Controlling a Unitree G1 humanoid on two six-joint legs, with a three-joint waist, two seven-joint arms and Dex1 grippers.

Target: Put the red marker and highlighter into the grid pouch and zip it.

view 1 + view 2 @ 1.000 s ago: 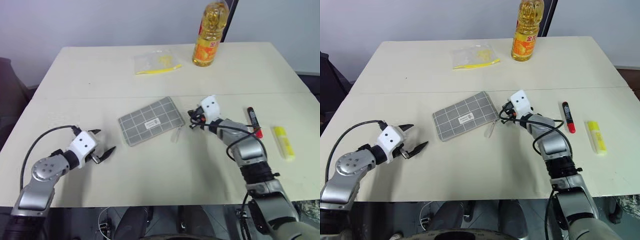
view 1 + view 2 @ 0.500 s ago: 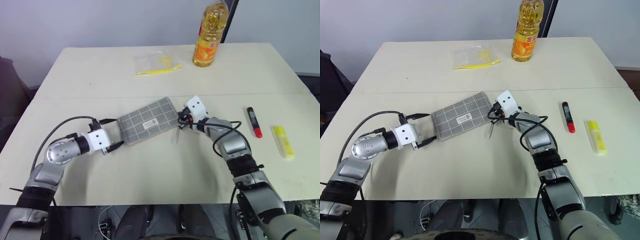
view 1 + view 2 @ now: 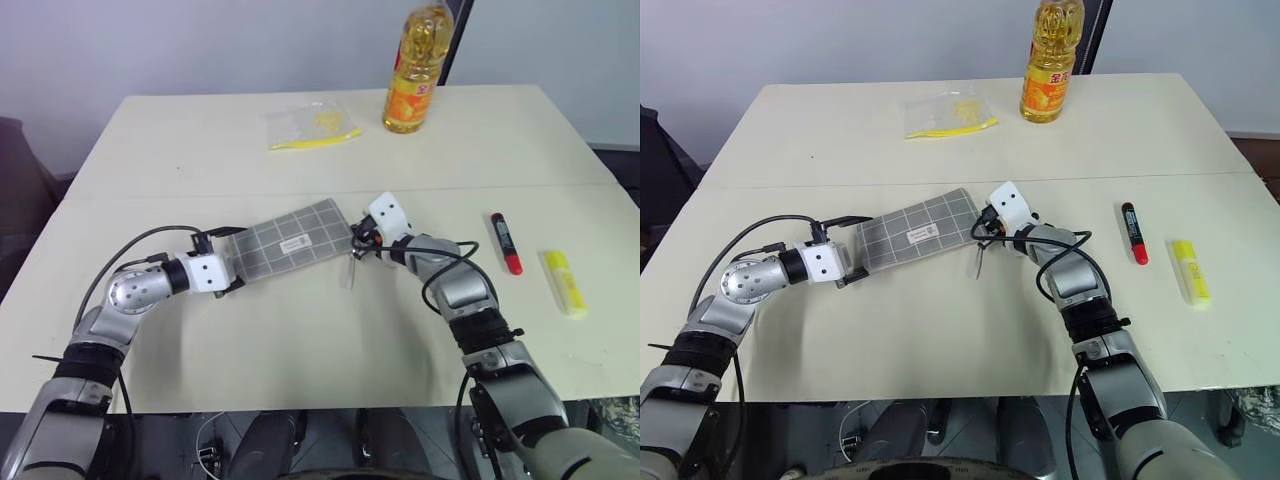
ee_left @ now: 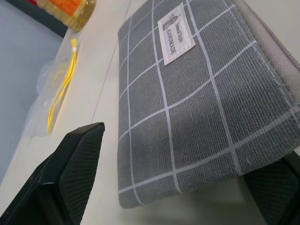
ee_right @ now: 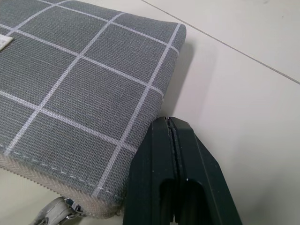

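Grid pouch: lies flat mid-table, tilted, white label up, zipper edge toward the table's front edge.
Left gripper: at the pouch's left end, fingers spread to either side of that short end.
Right gripper: fingers pressed together, empty, just beside the pouch's right end by the zipper pull.
Red marker: toward the table's right edge, well apart from the pouch.
Highlighter: near the right edge, beside the marker.
Clear bag, oil bottle: along the far edge.
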